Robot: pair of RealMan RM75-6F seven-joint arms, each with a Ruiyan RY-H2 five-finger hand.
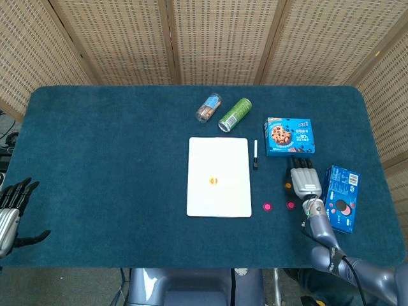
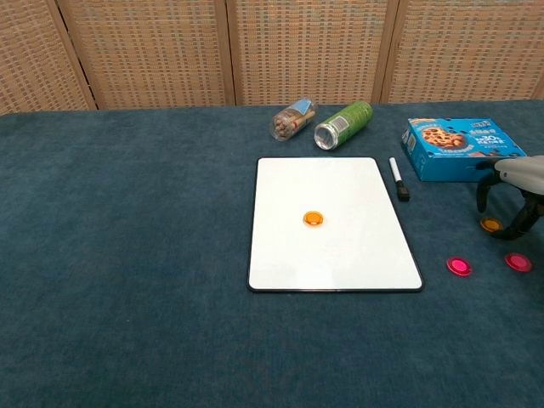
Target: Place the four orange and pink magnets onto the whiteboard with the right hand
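Note:
A white whiteboard (image 1: pixel 218 167) (image 2: pixel 334 246) lies mid-table with one orange magnet (image 1: pixel 213 182) (image 2: pixel 314 218) on it. A second orange magnet (image 1: pixel 288 186) (image 2: pixel 490 224) sits on the blue cloth right of the board. My right hand (image 1: pixel 305 182) (image 2: pixel 517 183) hovers over it, a finger and the thumb curved down on either side with a gap. Two pink magnets (image 1: pixel 267 207) (image 1: pixel 291 205) (image 2: pixel 459 266) (image 2: pixel 518 262) lie on the cloth just in front of that hand. My left hand (image 1: pixel 9 213) hovers by the table's near left edge, fingers spread, holding nothing.
A black marker (image 1: pixel 255 154) (image 2: pixel 399 178) lies along the board's right side. Behind the board are a green can (image 1: pixel 235 114) (image 2: pixel 343 124) and a clear snack tube (image 1: pixel 208 108) (image 2: pixel 291 119). A blue cookie box (image 1: pixel 290 137) (image 2: pixel 455 146) and another blue box (image 1: pixel 342 197) flank my right hand.

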